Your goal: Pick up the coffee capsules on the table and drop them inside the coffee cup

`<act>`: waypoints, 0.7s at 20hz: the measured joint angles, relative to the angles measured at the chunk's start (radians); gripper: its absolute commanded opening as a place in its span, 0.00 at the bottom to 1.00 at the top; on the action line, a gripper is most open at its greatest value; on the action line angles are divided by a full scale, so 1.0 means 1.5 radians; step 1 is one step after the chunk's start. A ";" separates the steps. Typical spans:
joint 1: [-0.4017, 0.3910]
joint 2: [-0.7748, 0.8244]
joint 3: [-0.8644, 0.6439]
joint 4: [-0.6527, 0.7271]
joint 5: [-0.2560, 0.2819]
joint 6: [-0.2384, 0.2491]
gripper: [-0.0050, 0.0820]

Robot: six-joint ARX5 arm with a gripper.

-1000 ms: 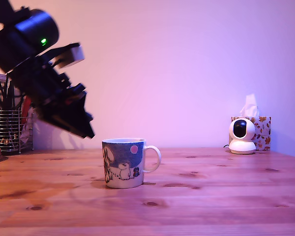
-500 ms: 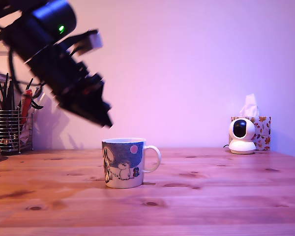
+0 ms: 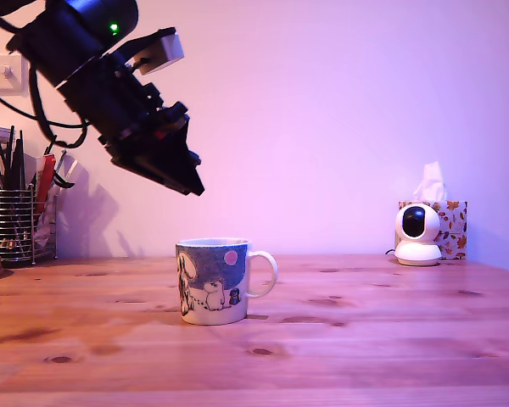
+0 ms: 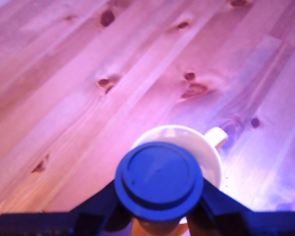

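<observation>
The claw is clamped on a coffee capsule, hanging in the air just above the coffee cup, which sits on the table roughly mid-way between its side edges.

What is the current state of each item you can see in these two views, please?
gripper: raised above the mug, shut on a capsule.
coffee capsule: held between the fingers, rimmed face toward the wrist camera, over the mug's mouth.
coffee cup: upright on the table, handle toward the exterior view's right.
pen holder: upright, filled with pens.
tissue box: a tissue sticking out.
</observation>
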 measured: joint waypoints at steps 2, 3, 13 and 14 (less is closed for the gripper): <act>-0.006 0.020 0.029 -0.003 0.000 0.000 0.30; -0.010 0.029 0.041 -0.013 0.000 0.000 0.30; -0.031 0.128 0.144 -0.136 0.000 -0.025 0.30; -0.031 0.132 0.148 -0.142 0.001 -0.028 0.30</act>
